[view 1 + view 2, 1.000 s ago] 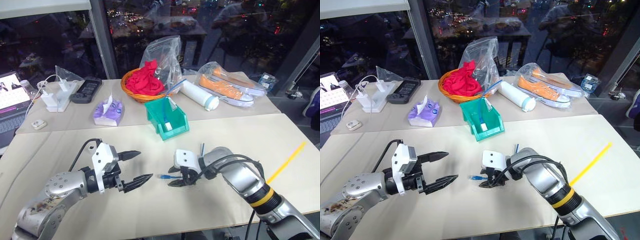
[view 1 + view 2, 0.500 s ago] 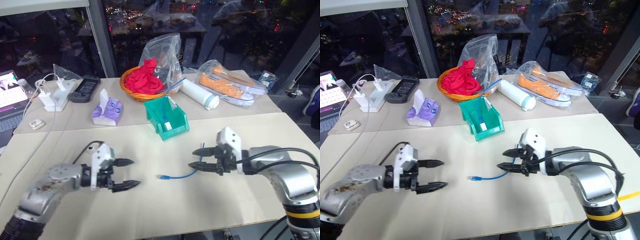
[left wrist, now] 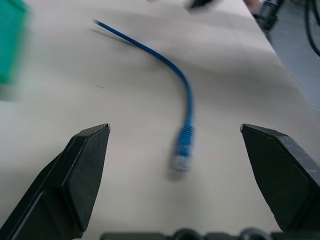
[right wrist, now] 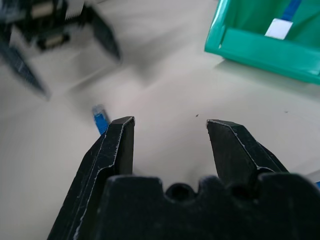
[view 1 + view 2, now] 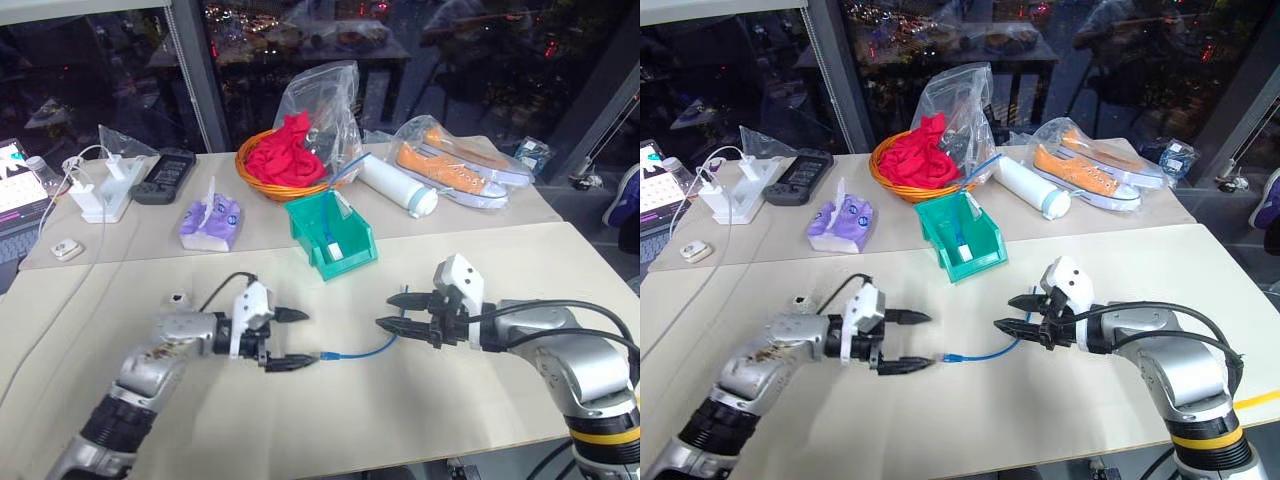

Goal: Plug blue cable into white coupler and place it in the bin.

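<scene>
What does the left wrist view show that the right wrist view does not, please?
Left wrist view: the blue cable curving along the table, its pale plug lying between the left tool's open fingers.

Right wrist view: the white coupler inside the green bin, and the left tool seen beyond the open right tool.

Both: the plug end of the cable, the beige table and part of the bin.
</scene>
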Available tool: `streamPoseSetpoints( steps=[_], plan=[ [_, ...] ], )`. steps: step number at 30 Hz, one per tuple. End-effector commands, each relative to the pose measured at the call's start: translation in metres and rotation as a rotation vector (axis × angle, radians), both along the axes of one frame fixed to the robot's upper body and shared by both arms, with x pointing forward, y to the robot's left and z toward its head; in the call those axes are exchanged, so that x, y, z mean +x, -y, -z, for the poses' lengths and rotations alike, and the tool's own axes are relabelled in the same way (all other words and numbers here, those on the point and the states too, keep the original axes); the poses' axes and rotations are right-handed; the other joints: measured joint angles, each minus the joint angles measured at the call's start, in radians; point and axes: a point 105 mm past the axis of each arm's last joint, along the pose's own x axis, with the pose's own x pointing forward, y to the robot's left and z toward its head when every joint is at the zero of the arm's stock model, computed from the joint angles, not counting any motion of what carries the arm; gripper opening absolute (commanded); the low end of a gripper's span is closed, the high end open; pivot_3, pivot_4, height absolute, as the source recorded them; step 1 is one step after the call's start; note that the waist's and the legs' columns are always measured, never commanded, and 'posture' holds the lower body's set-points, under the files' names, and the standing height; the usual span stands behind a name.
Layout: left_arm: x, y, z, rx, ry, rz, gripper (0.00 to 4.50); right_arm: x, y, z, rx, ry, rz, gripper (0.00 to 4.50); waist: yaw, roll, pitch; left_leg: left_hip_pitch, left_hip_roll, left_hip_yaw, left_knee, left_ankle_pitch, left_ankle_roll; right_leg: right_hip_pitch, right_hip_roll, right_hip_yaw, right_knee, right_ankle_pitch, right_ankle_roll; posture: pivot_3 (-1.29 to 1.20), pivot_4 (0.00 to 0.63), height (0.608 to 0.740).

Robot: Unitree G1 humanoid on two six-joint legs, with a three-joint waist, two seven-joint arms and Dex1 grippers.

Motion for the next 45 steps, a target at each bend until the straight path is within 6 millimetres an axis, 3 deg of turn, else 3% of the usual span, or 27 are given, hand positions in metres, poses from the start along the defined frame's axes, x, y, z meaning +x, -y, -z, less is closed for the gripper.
streamPoseSetpoints(
  steps=[1,11,12,13,23,30,37,40,43,45],
  plan=[
    [-0.007,0.010,0.003,0.009,0.037,0.058,4.50,-0.002,-0.003,-0.018,0.042,0.060,-0.019,2.70,0.005,0.000,0.000,0.000,0.000,0.000,0.000,-0.001,0.003,0.000,0.000,0.000,0.000,0.000,0.000,0.00,0.150,0.732],
    [0.001,0.026,0.032,0.072,0.037,0.071,4.50,-0.008,-0.004,-0.030,0.059,0.091,-0.021,2.70,0.017,0.000,0.000,0.001,0.000,0.000,0.003,-0.002,0.003,0.001,0.000,0.000,0.000,0.000,0.000,0.00,0.150,0.732],
    [0.001,0.026,0.032,0.066,0.032,0.068,3.99,-0.009,-0.004,-0.031,0.058,0.091,-0.021,2.80,0.017,0.000,0.000,0.001,0.000,0.000,0.003,-0.002,0.003,0.001,0.000,0.000,0.000,0.000,0.000,0.00,0.150,0.732],
    [0.001,0.026,0.032,0.059,0.026,0.065,3.79,-0.009,-0.004,-0.031,0.056,0.091,-0.021,2.80,0.017,0.000,0.000,0.001,0.000,0.000,0.003,-0.002,0.003,0.001,0.000,0.000,0.000,0.000,0.000,0.00,0.150,0.732],
    [0.000,0.023,0.032,0.066,0.001,0.063,0.08,-0.010,0.000,-0.027,0.036,0.080,0.000,2.80,0.017,0.000,0.000,0.001,0.000,0.000,0.003,-0.002,0.003,0.001,0.000,0.000,0.000,0.000,0.000,0.00,0.150,0.732],
    [0.008,0.023,0.024,0.049,0.047,0.002,0.08,-0.010,0.001,-0.022,0.050,0.040,0.031,2.80,0.017,0.000,0.000,0.001,0.000,0.000,0.003,-0.002,0.003,0.001,0.000,0.000,0.000,0.000,0.000,0.00,0.150,0.732],
    [0.017,0.033,-0.010,-0.079,0.187,-0.114,0.08,-0.056,-0.014,0.012,0.186,-0.273,0.077,2.80,0.022,0.000,0.000,0.000,0.000,-0.001,0.003,-0.002,0.003,0.001,0.000,0.000,0.002,0.000,0.000,0.00,0.150,0.732],
    [0.014,0.040,-0.017,-0.111,0.196,-0.120,0.08,-0.069,-0.022,0.016,0.243,-0.339,0.087,2.80,0.021,0.000,0.000,0.000,-0.001,-0.001,0.004,-0.002,0.004,0.001,-0.001,0.000,0.001,0.001,0.001,0.00,0.150,0.732],
    [0.012,0.046,-0.019,-0.129,0.197,-0.119,0.08,-0.060,-0.030,0.023,0.335,-0.414,0.190,2.80,0.016,0.000,0.000,0.002,-0.001,-0.001,0.004,-0.002,0.004,0.004,-0.001,0.000,0.000,0.001,0.001,0.00,0.150,0.732],
    [0.010,0.050,-0.018,-0.134,0.198,-0.115,0.08,-0.044,-0.032,0.026,0.451,-0.448,0.316,2.80,0.015,0.000,0.000,0.005,-0.001,-0.001,0.004,-0.002,0.004,0.006,0.000,0.000,0.001,0.001,0.000,0.00,0.150,0.732]
  ],
)
